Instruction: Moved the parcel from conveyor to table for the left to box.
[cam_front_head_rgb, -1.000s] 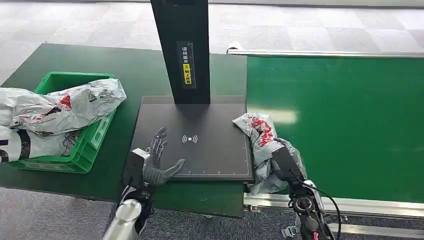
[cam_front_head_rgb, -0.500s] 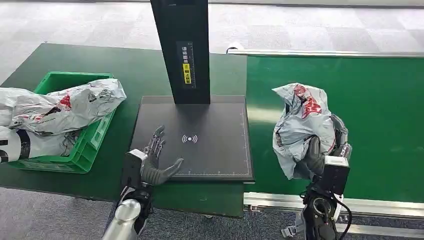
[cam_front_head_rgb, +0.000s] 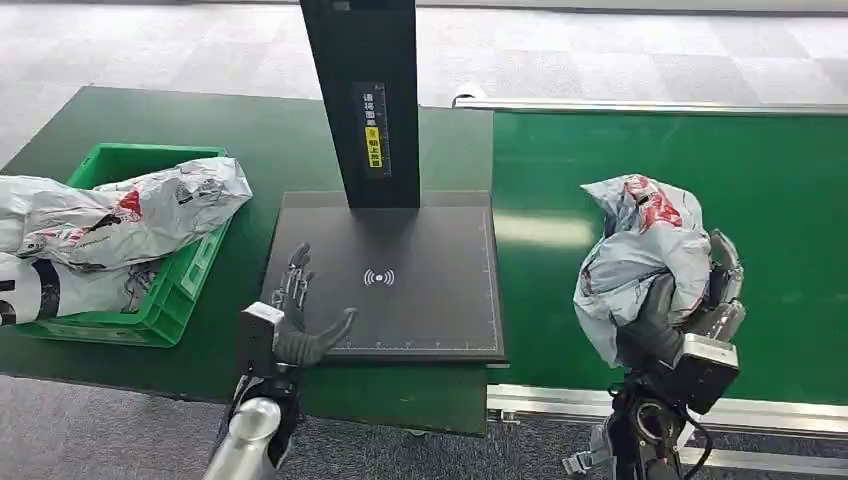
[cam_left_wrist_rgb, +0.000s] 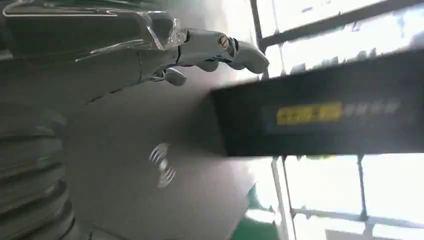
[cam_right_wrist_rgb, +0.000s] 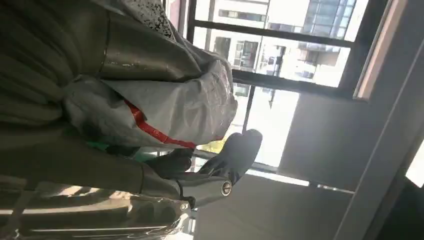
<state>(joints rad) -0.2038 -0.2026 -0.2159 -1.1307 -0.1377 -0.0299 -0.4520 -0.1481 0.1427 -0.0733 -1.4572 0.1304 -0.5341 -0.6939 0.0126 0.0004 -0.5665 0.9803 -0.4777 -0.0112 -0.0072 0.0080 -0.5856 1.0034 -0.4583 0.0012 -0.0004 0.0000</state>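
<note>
The right hand (cam_front_head_rgb: 690, 315) has lifted the parcel (cam_front_head_rgb: 640, 255) clear of the edge where it lay a second ago, half on the black scanner plate (cam_front_head_rgb: 420, 290) and half on the conveyor (cam_front_head_rgb: 700, 170); it has carried it away toward three o'clock, and over the last half second a little further the same way; the parcel now hangs in the air above the green belt, at about four o'clock in the head view; that hand's fingers are wrapped round the lower part of the crumpled grey bag, clamped on it; in the right wrist view the bag (cam_right_wrist_rgb: 150, 100) bulges over the thumb. This reads as a lift before the swing back toward nine o'clock to the table (cam_front_head_rgb: 250, 150); the placing is not yet done.

The parcel stands roughly upright in the grip, its long axis running from six to twelve o'clock, the red-printed end uppermost.

The left hand (cam_front_head_rgb: 295, 325) waits at the plate's near corner, about seven o'clock, fingers spread and holding nothing; the green crate (cam_front_head_rgb: 175, 300) with other bags sits at nine o'clock.
</note>
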